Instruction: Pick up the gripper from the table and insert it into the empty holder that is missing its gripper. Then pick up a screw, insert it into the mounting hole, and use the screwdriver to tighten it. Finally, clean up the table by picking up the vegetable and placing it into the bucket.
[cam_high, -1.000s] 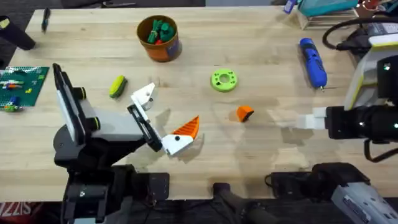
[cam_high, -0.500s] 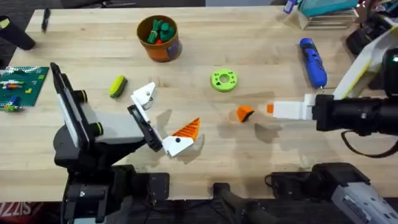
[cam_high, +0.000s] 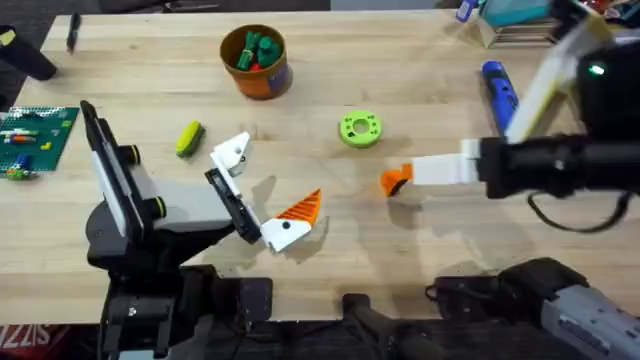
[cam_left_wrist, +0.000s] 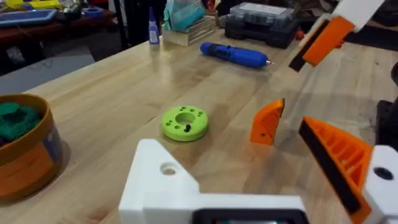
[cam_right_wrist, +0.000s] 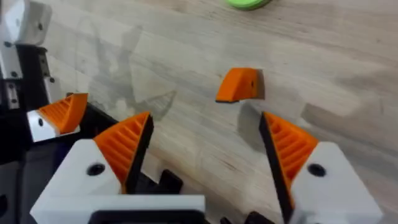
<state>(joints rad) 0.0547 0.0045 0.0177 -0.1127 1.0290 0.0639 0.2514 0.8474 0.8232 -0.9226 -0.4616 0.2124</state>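
Note:
The orange gripper piece (cam_high: 393, 181) (cam_right_wrist: 241, 85) (cam_left_wrist: 267, 121) lies on the table right of centre. My right gripper (cam_high: 410, 172) (cam_right_wrist: 205, 149) is open, just short of the piece, its orange pads either side of it. My left gripper (cam_high: 262, 188) (cam_left_wrist: 236, 149) rests open at the lower left; one finger is the bare white holder (cam_high: 232, 155) (cam_left_wrist: 161, 180), the other carries an orange pad (cam_high: 300, 208). The blue screwdriver (cam_high: 500, 95) (cam_left_wrist: 235, 54) lies at the far right. The yellow-green vegetable (cam_high: 189, 139) lies left of the holder. The orange bucket (cam_high: 255, 62) (cam_left_wrist: 25, 149) stands at the back. The screw is in the green ring.
A flat green ring (cam_high: 360, 129) (cam_left_wrist: 185, 122) lies behind the orange piece. A green brick plate (cam_high: 30, 140) sits at the left edge. Boxes and cables (cam_high: 540, 25) crowd the back right corner.
My right arm has swung left across the table and its gripper has closed in on the orange piece. The left arm and the other things have not moved.

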